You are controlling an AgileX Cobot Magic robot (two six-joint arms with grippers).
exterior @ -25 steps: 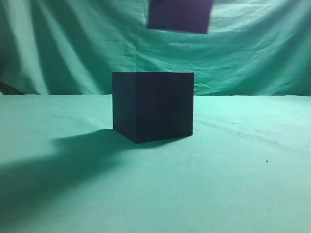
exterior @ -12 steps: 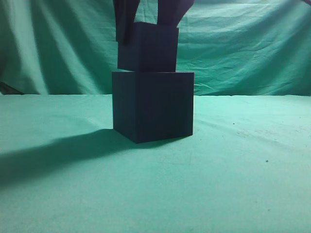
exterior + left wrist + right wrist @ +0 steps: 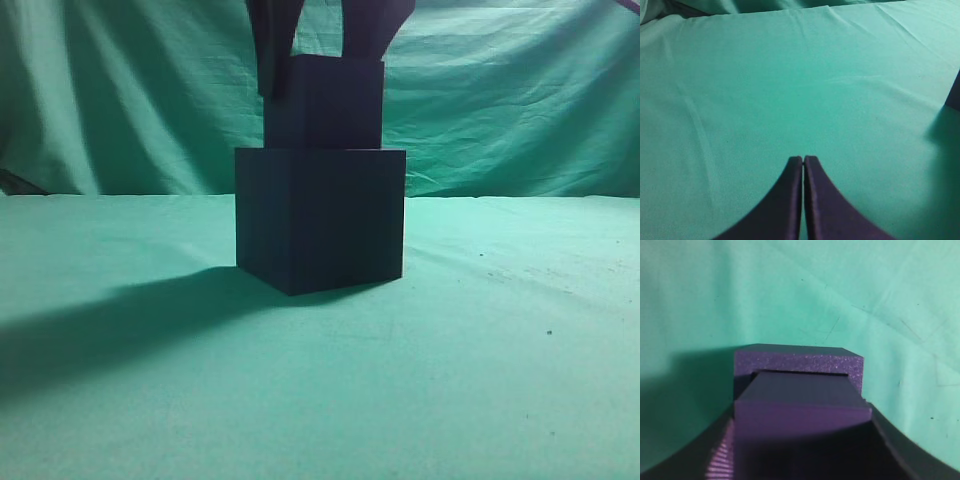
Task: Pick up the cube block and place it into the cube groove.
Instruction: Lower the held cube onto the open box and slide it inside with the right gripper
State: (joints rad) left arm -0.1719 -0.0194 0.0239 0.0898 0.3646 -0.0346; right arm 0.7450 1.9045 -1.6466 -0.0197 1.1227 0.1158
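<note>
The cube groove (image 3: 320, 220) is a large dark box standing on the green cloth in the middle of the exterior view. My right gripper (image 3: 322, 45) comes down from the top edge and is shut on the cube block (image 3: 325, 105). The block's bottom edge meets the box's top. In the right wrist view the cube block (image 3: 802, 395) sits between my right gripper's (image 3: 802, 427) fingers, over the square recess in the box's rim (image 3: 795, 359). My left gripper (image 3: 803, 160) is shut and empty above bare cloth, with a corner of the box (image 3: 955, 92) at that view's right edge.
Green cloth (image 3: 500, 380) covers the table, and a green backdrop (image 3: 520, 100) hangs behind it. A long shadow (image 3: 110, 330) lies on the cloth to the left of the box.
My right gripper has brought the cube block down from the top of the view onto the box's top, then shifted it slightly right and lower. The box has moved a little to the right.
</note>
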